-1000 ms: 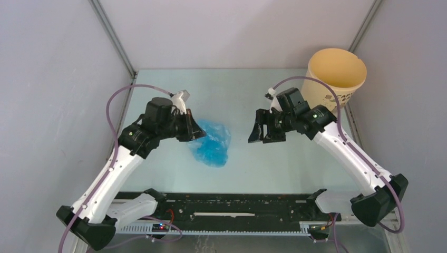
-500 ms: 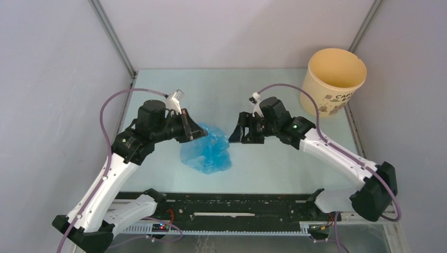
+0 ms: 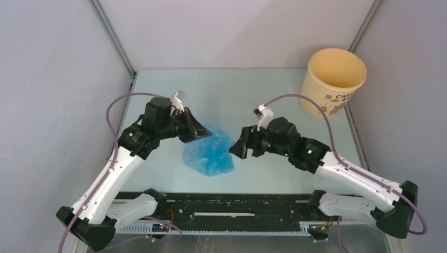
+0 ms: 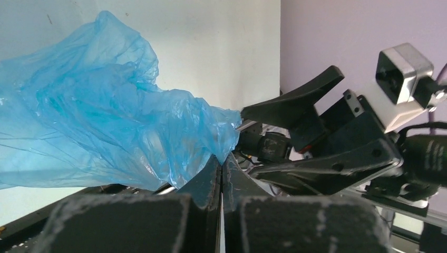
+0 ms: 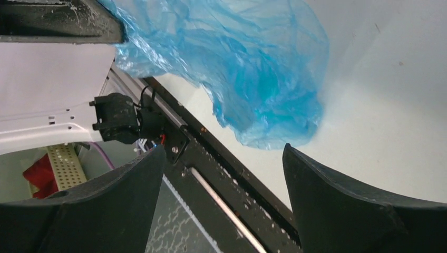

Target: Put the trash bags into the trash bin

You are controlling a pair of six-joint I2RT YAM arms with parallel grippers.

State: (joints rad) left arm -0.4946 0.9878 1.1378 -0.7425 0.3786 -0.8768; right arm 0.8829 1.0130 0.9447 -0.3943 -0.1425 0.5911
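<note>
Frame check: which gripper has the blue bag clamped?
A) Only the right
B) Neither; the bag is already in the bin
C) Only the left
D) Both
C: the left wrist view shows the left gripper shut on a fold of the trash bag, while the right wrist view shows the right gripper with its fingers spread wide, clamping nothing.

One blue trash bag (image 3: pixel 211 154), one trash bin (image 3: pixel 318 97) (pale yellow).

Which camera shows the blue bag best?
The top external view: nearly the whole bag shows, its edge held by the left gripper. The left wrist view shows only the pinched side; the right wrist view cuts off its top.
</note>
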